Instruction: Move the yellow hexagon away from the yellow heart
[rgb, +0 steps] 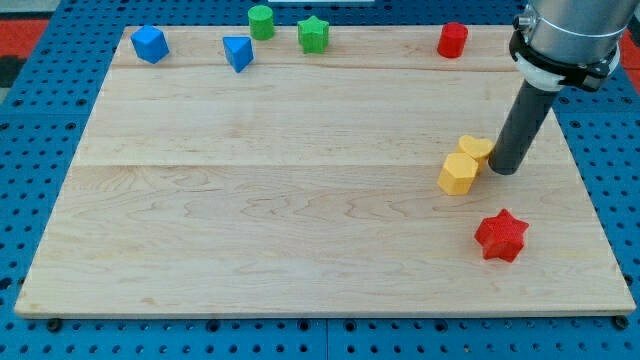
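My tip (503, 170) sits just right of the yellow heart (475, 149), holding nothing; no jaws here. Yellow hexagon (458, 174) touches the heart's lower left, above the red star (501, 235).

hexagon (458, 174): yellow, flat on board, right half of view, mid-height | heart (476, 149): yellow, flat, just up-right of hexagon | contact: the two touch, hexagon's upper right edge against heart's lower left | tip (503, 170): just right of heart, beside hexagon's right side, contact unclear
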